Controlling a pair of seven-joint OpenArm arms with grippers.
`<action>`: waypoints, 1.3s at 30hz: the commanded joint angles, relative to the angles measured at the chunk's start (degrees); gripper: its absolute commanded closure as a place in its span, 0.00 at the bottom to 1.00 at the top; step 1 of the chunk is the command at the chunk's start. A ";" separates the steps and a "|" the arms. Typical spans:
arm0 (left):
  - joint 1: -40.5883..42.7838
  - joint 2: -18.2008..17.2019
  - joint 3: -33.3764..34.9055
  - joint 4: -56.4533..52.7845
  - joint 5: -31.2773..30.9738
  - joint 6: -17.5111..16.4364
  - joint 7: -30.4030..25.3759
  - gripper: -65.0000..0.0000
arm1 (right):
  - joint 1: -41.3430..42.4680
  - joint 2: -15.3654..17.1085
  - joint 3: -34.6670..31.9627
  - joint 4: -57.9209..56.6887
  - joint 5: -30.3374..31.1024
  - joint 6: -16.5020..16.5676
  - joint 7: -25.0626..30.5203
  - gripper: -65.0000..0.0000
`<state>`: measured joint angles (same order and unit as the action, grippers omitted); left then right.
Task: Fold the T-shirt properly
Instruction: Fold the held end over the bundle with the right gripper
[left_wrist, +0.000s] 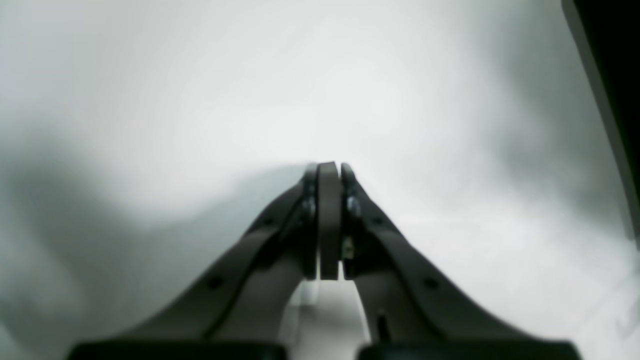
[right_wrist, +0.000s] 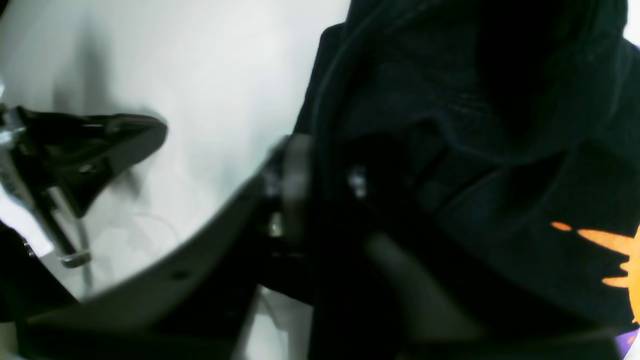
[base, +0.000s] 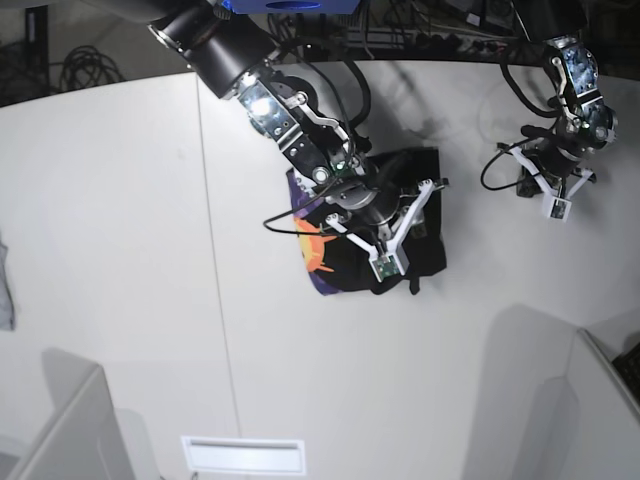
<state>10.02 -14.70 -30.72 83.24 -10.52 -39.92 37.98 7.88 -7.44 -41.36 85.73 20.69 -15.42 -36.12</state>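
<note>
White table (base: 120, 250) with seam, dark cabled floor (base: 70, 60) behind.

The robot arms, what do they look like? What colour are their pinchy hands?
Both arms are mostly black and silver metal with black cables looping beside them. In the base view, the right gripper and left gripper carry white struts with small camera boxes. Close up, the left gripper's fingers are dark grey, straight-edged and tapering, with little screws, and end in flat pads.
</note>
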 joint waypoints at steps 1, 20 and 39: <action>0.22 -0.55 -1.50 0.49 1.07 -0.08 1.36 1.00 | 1.13 -0.87 0.00 0.90 0.10 0.43 1.35 0.60; 6.02 -0.91 -5.02 5.86 -6.57 -0.08 1.36 1.00 | 4.82 -1.04 -10.81 -5.07 3.36 0.43 5.31 0.41; 6.11 -0.91 -5.37 5.94 -6.93 -0.08 1.36 1.00 | 10.45 3.53 -15.91 11.19 6.61 0.43 -1.73 0.45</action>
<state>16.23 -14.68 -35.55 88.01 -16.60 -39.92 40.32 17.37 -3.46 -57.82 95.55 27.49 -14.72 -39.29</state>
